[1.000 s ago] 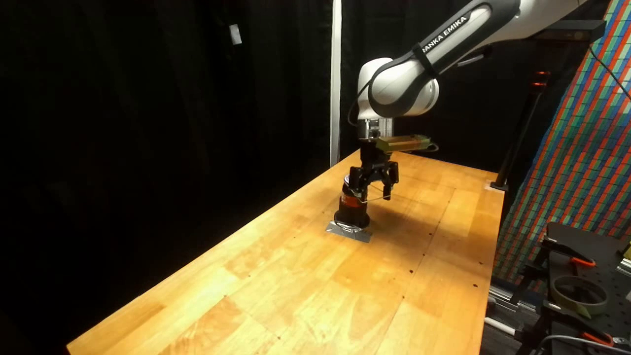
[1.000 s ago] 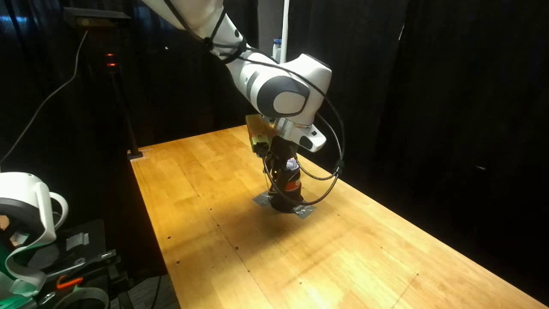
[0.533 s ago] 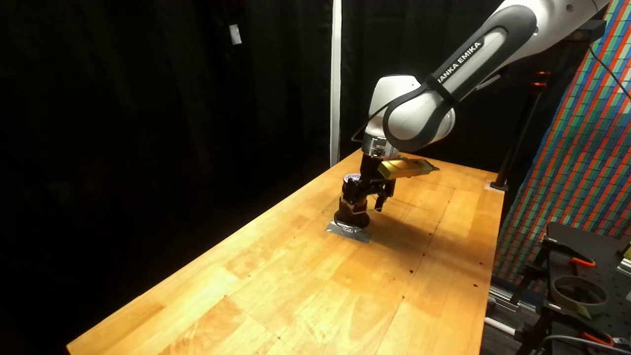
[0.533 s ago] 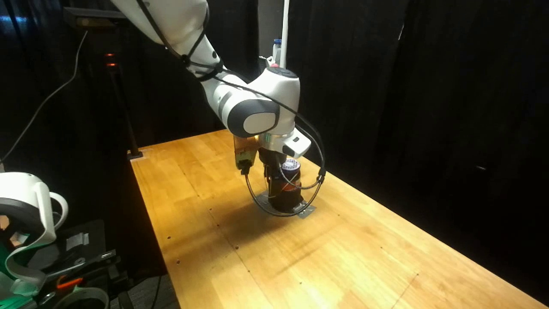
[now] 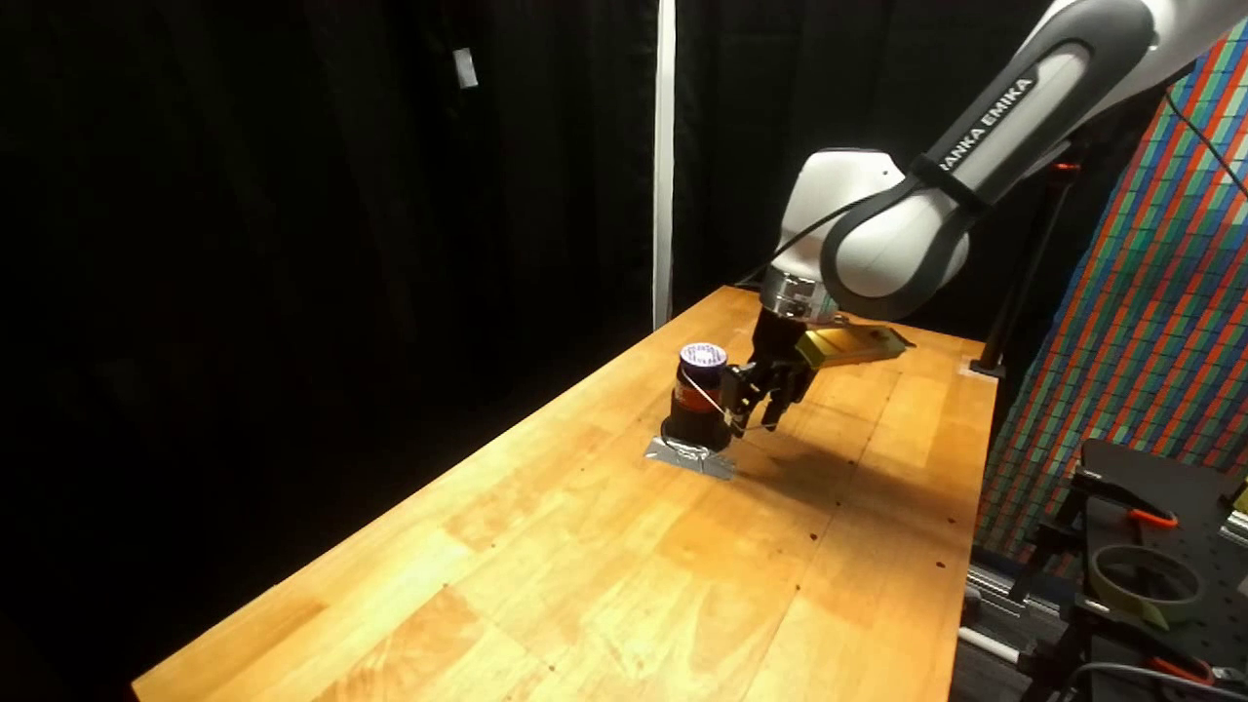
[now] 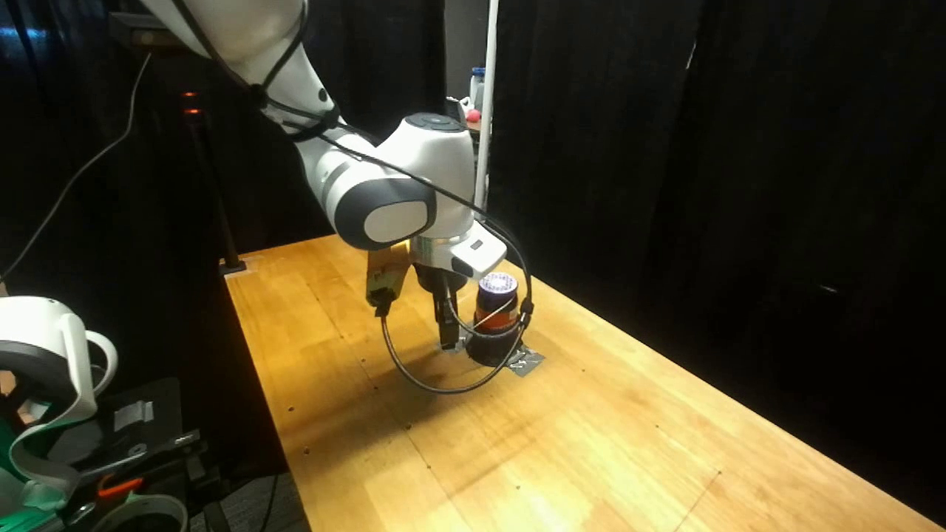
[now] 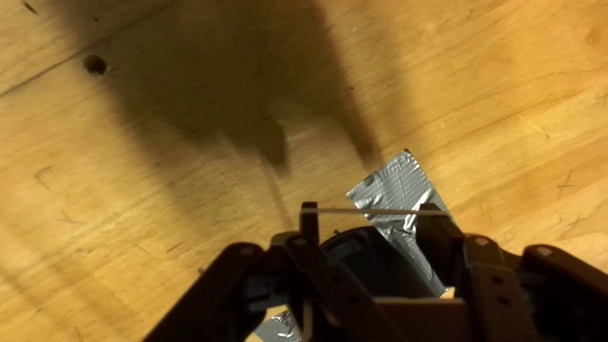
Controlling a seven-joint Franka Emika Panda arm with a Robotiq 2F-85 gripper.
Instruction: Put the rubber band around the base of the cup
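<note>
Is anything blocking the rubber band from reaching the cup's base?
Nothing visible stands between the rubber band and the base of the cup. The base looks wider than the top, so the rubber band may need stretching. In an exterior view, a cable crosses in front of the cup; how close can't be told.

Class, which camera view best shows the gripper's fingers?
The wrist view: the fingers are large, apart, with the rubber band spanning them. Both exterior views show them small and less distinct, beside the cup.
</note>
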